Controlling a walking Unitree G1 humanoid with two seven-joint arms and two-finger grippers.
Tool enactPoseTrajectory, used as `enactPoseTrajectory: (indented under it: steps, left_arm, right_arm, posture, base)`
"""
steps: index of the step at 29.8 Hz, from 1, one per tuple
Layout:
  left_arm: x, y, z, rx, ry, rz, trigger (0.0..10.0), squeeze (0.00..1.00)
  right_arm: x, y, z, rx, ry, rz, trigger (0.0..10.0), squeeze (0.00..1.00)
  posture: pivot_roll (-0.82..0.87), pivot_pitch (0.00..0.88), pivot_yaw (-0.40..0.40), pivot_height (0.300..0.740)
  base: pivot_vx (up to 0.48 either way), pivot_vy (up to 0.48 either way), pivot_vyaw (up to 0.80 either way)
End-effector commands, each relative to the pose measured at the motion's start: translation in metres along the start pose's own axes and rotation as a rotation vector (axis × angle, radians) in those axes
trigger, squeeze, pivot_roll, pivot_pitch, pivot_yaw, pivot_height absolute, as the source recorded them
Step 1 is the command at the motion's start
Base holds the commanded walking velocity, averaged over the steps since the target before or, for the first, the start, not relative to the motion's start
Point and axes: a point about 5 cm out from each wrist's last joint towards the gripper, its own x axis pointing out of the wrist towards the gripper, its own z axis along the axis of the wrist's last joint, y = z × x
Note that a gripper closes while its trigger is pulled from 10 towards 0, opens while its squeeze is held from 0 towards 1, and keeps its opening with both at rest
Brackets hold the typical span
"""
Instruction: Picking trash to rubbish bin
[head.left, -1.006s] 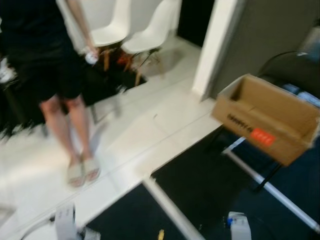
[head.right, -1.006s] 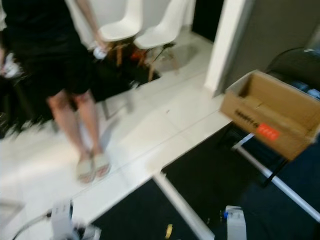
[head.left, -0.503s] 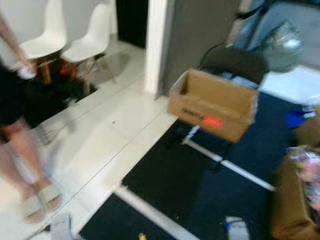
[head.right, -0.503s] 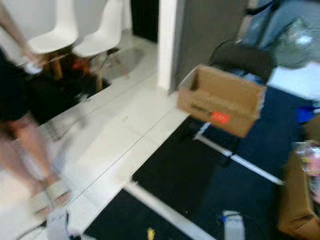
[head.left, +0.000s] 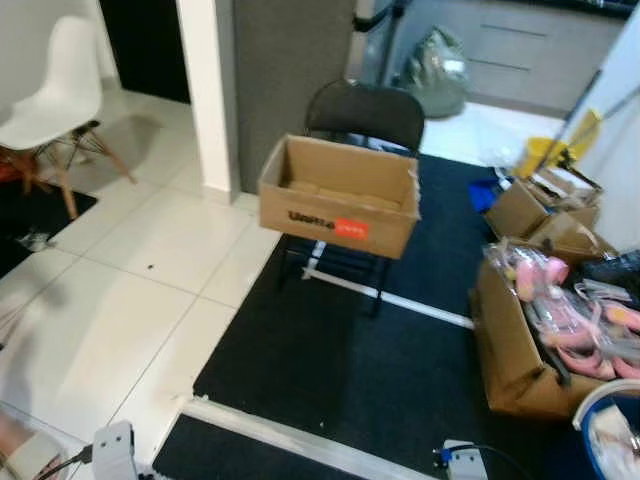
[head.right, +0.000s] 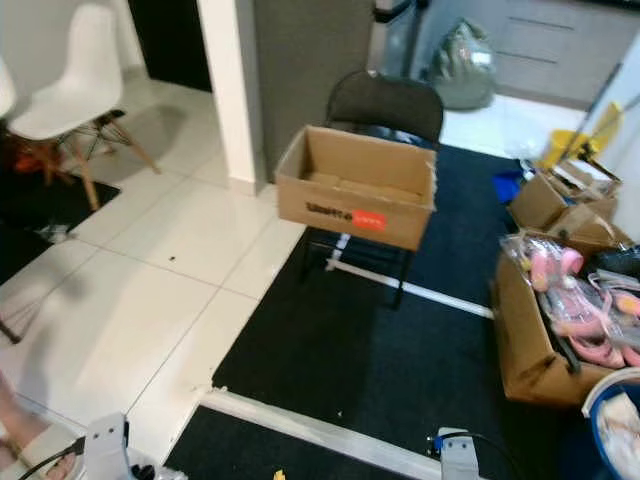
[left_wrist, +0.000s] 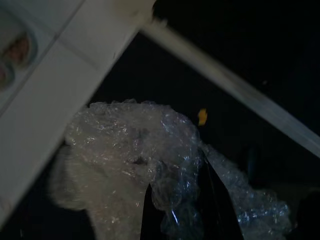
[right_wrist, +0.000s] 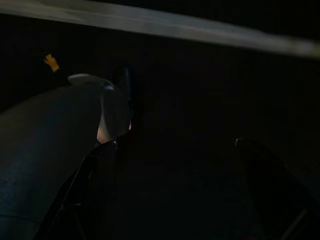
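The left gripper's (left_wrist: 175, 210) jaws pinch a wad of bubble wrap (left_wrist: 135, 160) above the dark carpet (head.left: 340, 370). The right jaws' state cannot be told. An open cardboard box (head.left: 338, 195) rests on a black chair (head.left: 365, 112) ahead.

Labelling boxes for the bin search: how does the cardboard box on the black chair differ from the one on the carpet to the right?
The box on the chair sits raised and looks empty; the box on the carpet sits on the floor, overflowing with pink items. The chair's box bears dark lettering and an orange label. Both are open-topped brown cardboard.
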Motion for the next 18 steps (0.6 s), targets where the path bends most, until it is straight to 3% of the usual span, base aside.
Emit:
enactPoseTrajectory:
  steps: [1,18]
  left_arm:
    - [0.000,0.000,0.002,-0.004,-0.007,0.008,10.0,0.00]
    - [0.004,-0.006,0.018,-0.007,-0.063,0.013,10.0,0.00]
  right_arm:
    - [0.000,-0.003,-0.001,-0.002,0.007,-0.006,10.0,0.00]
    - [0.000,-0.001,-0.002,0.002,0.009,-0.004,10.0,0.00]
  posture:
    - [-0.01,0.065,0.016,0.740]
    - [-0.01,0.070,0.019,0.740]
  base:
    - [0.000,0.000,-0.80]
    - [0.000,0.000,-0.80]
